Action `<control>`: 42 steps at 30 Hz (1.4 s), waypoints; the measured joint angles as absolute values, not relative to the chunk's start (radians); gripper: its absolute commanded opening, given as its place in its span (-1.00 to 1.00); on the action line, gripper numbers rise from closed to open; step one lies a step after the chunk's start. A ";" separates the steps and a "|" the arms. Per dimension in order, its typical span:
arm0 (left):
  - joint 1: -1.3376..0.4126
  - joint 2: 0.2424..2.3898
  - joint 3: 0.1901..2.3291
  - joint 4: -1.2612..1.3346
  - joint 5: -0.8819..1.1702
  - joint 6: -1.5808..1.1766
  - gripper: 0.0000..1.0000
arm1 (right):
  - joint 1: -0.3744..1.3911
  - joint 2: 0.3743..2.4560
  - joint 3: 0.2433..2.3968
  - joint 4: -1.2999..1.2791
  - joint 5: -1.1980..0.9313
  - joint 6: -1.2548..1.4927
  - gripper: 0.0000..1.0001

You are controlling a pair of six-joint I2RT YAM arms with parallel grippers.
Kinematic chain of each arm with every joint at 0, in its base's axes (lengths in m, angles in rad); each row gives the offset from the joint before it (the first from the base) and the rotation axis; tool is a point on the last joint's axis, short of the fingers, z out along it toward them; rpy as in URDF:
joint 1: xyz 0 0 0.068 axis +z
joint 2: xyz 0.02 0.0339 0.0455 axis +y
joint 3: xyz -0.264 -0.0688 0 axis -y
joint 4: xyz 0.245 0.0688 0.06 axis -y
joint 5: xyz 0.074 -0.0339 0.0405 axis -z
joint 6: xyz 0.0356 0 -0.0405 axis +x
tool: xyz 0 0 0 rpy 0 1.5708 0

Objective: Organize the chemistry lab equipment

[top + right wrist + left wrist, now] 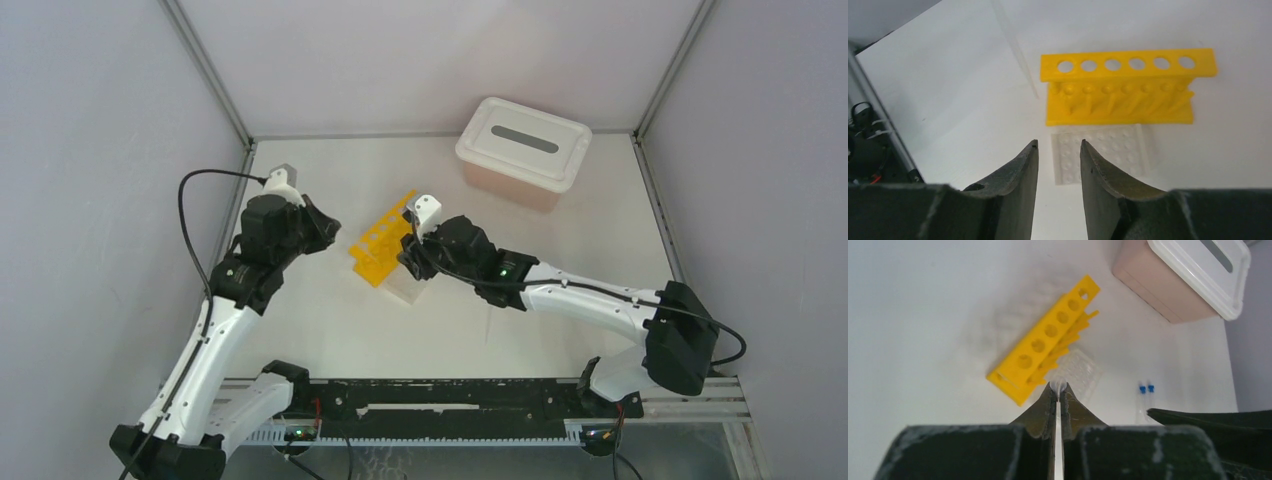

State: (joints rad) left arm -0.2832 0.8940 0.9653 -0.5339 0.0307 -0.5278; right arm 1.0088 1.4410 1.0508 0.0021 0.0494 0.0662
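The spread right gripper (1058,142), over the small clear grid rack (1100,152) just beside the yellow tube rack (1128,65) mid-bench, could shove both if off-centre, while the left gripper (1059,386), pinching a thin clear dropper (1016,50), might lose it.

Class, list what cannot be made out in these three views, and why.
- Top view: the right gripper covers most of the small clear grid rack.
- Left wrist: the shut left gripper hides nearly all of the thin clear dropper it pinches.
- Left wrist: the blue-capped tubes are tiny, and their clear bodies barely show.
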 measured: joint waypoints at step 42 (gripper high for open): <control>-0.498 1.013 0.954 -0.368 -0.471 -0.443 -0.95 | 1.042 1.252 0.784 0.128 0.453 0.118 0.18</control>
State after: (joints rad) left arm -0.4980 1.0130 0.9543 -0.3683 -0.4709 -0.4431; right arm 1.0420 1.2522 0.7841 0.1284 0.4534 0.1184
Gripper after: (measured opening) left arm 0.036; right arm 0.590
